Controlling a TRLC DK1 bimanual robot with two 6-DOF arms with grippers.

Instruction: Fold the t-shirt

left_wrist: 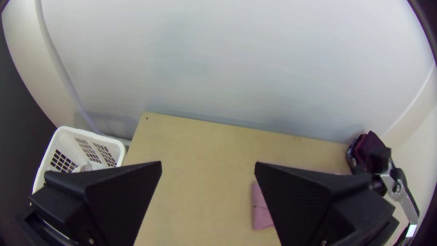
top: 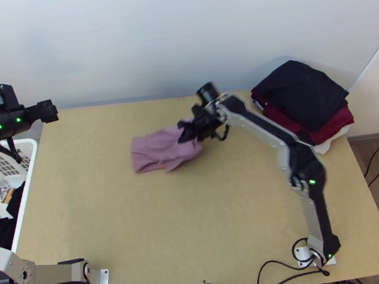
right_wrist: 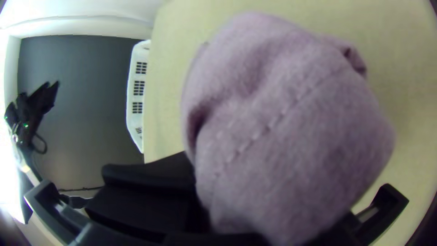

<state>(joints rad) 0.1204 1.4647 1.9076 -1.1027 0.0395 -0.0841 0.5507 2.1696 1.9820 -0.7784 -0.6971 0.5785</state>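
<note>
Pale wooden table bears a stack of dark clothes at its far right. Mid-table lies the pink t-shirt, partly folded, the right gripper's fingers clamped on it. The left gripper's fingers stand apart.

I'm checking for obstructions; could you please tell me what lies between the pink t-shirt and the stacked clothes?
The top view shows part of the right arm above the table between the t-shirt and the stacked clothes.
</note>
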